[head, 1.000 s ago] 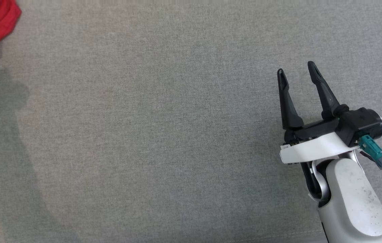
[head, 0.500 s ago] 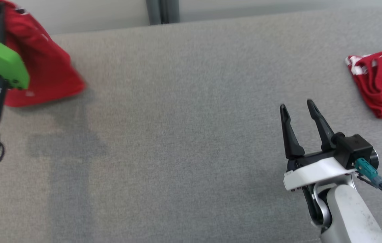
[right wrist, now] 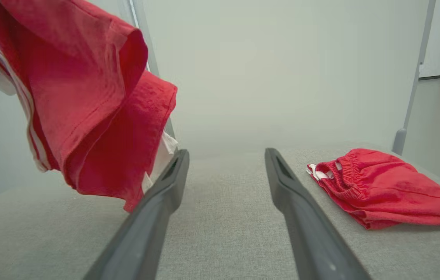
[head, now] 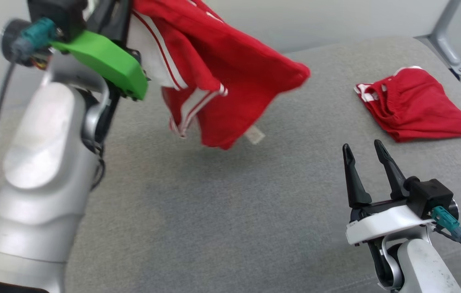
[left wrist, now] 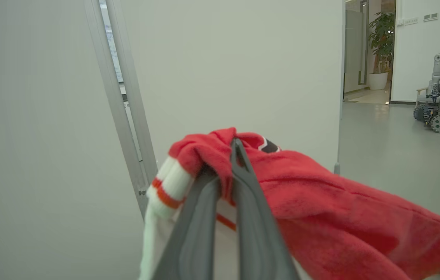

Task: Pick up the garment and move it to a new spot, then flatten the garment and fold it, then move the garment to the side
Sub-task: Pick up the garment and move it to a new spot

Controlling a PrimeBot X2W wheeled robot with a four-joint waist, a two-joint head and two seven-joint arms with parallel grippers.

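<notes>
Ok, left fingers [left wrist: 253, 217] clamped on the red garment [head: 230, 69], which hangs in the air over the left of the tabletop [head: 214, 211], draping down and rightward. Right fingers [head: 352, 179] spread and empty, near right. Bare middle looks like the drop zone; second red garment [head: 413, 106] lies far right, keep clear

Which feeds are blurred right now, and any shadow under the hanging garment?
Head view: hanging garment and left forearm smeared by motion, folded red garment crisp, soft shadow on the grey surface beneath. Left wrist view: left hand soft near the lens, garment's right end blurred. Right wrist view: no glare.
</notes>
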